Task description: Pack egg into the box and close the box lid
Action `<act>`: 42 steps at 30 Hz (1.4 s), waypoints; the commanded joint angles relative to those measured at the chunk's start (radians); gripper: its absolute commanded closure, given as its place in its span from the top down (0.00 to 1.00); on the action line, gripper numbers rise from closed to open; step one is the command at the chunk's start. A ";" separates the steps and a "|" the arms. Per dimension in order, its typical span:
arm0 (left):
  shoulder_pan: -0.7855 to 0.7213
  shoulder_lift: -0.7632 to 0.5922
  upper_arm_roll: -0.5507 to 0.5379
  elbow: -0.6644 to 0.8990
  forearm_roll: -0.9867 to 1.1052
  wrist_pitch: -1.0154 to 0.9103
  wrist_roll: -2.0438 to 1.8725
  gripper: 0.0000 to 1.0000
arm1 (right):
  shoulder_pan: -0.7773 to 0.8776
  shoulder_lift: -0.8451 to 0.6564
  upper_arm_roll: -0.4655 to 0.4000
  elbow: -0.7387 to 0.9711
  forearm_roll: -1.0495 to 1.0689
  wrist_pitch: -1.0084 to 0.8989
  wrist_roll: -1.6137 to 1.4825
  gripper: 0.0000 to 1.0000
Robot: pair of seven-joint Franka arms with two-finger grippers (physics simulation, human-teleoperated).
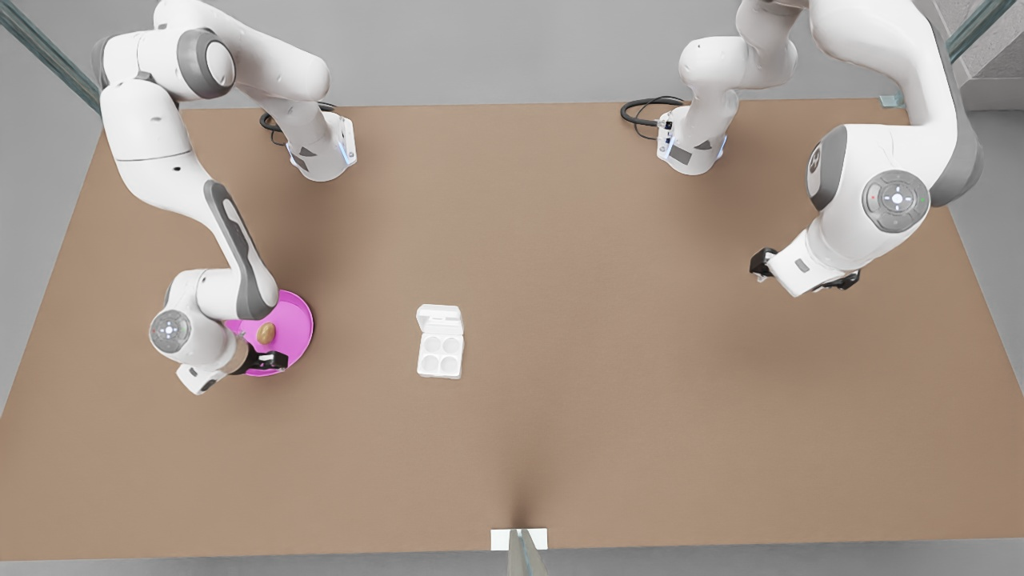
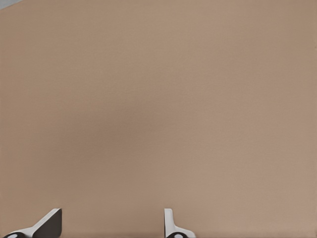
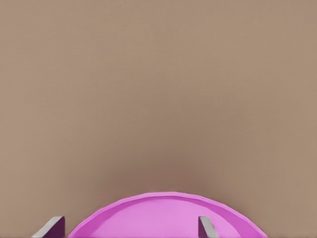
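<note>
now right gripper (image 1: 260, 362) open over plate (image 1: 294, 320); egg (image 1: 266, 333) on it

In the front view the white robot arm covers the near-left part of the round pink plate (image 1: 294, 324). In the right wrist view the picture's edge cuts this plate (image 3: 168, 218) (just its rim arc shows) and both grey fingertips (image 3: 51, 227) of the right gripper (image 3: 130, 229).

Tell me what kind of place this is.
Probably a simulated tabletop workcell: a plain brown table, two arms with cables mounted at its far edge, and just an egg carton and pink plate with an egg on it.
</note>
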 commanded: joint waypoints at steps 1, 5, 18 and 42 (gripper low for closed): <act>0.001 0.000 0.000 0.000 0.001 -0.002 0.005 1.00 | -0.002 0.000 0.000 -0.005 0.000 0.000 -0.059 1.00; 0.001 0.000 0.000 0.000 0.001 -0.002 0.005 1.00 | -0.005 -0.115 0.026 -0.140 0.003 -0.002 -0.053 1.00; 0.001 0.000 0.000 0.000 0.001 -0.002 0.005 1.00 | -0.027 -0.145 0.031 -0.196 0.003 0.037 -0.042 1.00; -0.002 0.021 -0.003 0.000 0.001 0.001 0.007 1.00 | -0.076 -0.052 0.028 -0.159 -0.002 0.086 -0.082 1.00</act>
